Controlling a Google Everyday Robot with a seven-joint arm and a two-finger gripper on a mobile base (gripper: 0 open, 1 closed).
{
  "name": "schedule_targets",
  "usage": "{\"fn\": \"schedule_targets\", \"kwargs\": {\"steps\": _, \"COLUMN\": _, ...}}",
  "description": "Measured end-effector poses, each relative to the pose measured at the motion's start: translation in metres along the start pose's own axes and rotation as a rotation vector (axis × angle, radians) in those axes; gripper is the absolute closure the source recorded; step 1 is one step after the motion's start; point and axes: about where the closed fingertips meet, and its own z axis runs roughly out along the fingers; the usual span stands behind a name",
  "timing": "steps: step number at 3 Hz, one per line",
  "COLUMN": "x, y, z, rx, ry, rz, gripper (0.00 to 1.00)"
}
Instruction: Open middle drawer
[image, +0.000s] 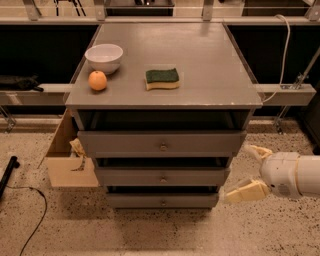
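The grey cabinet (165, 102) stands in the centre with three drawers. The middle drawer (130, 176) is a shallow grey front with a small round metal knob (162, 178). All three fronts sit stepped out a little, with dark gaps above them. My gripper (248, 171) is at the lower right, beside the cabinet's right side at the height of the middle drawer. It is open, with one cream finger (257, 151) above and the other lower, and nothing is between them. It does not touch the drawer.
On the cabinet top are a white bowl (104, 57), an orange (97, 80) and a green-and-yellow sponge (162, 78). An open cardboard box (67, 160) stands on the floor at the left. A black cable (30, 200) lies at lower left.
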Motion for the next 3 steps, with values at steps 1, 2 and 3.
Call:
{"fn": "schedule_targets", "kwargs": {"steps": 1, "x": 0.009, "y": 0.006, "z": 0.01, "rx": -0.01, "ry": 0.009, "rz": 0.009, "gripper": 0.0}}
{"fn": "schedule_targets", "kwargs": {"steps": 2, "x": 0.035, "y": 0.012, "z": 0.03, "rx": -0.011, "ry": 0.064, "rz": 0.03, "gripper": 0.0}}
{"fn": "schedule_targets", "kwargs": {"steps": 3, "x": 0.072, "y": 0.012, "z": 0.041, "rx": 0.062, "ry": 0.225, "rz": 0.014, "gripper": 0.0}}
